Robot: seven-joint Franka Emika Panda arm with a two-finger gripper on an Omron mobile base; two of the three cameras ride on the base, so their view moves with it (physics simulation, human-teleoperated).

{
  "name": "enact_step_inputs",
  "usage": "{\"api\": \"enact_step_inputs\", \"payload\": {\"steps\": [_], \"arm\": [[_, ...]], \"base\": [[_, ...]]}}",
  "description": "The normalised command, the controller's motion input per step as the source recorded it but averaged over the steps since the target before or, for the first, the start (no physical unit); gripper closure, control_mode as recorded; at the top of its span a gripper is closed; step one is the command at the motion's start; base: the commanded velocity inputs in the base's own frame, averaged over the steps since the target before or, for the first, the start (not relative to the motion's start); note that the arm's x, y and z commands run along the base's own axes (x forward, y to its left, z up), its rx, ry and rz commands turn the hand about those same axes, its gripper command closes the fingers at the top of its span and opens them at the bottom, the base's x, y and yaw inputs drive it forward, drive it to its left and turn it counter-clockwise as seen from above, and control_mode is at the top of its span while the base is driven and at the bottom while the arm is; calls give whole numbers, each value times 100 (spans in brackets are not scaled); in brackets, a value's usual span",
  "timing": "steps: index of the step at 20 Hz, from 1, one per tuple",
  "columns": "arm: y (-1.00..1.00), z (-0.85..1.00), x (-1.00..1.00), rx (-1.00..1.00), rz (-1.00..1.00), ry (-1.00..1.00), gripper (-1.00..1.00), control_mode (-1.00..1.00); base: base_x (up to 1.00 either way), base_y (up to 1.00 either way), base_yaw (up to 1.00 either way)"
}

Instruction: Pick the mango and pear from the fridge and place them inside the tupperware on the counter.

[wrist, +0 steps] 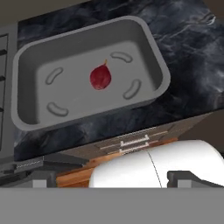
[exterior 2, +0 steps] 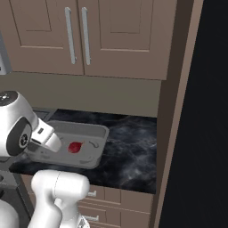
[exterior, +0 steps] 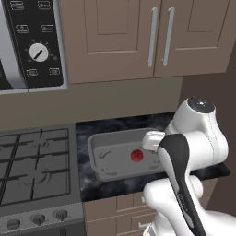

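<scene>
Black marbled counter [exterior: 106, 184] lies below me, bearing the tupperware [wrist: 26, 65] with one red fruit [wrist: 100, 76], likely the mango, at its middle. My fingers are spread, not pressed together. Next I should turn toward the fridge [exterior 2: 209, 111] for the pear, swinging clear of the container.

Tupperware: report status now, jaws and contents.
Jaws open; hand above tupperware. One red fruit lying inside it, centre of the floor. Tupperware sits on counter beside stove. Nothing in the way.
</scene>
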Motion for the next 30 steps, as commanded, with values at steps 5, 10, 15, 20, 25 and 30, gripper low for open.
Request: {"api": "enact_step_inputs", "payload": {"steps": [5, 10, 15, 20, 25, 30], "arm": [[0, -6, -12, 0, -1, -5, -100, 100], [0, 0, 0, 0, 0, 0, -100, 100], [0, 0, 0, 0, 0, 0, -100, 100], [0, 0, 0, 0, 0, 0, -100, 100], [0, 0, 0, 0, 0, 0, -100, 100], [0, 0, 0, 0, 0, 0, -100, 100]], "base": [[-73, 11, -17], [-99, 34, -44], [-94, 37, -69], [-73, 7, -100], [-16, -39, -100], [15, -74, -100]]}}
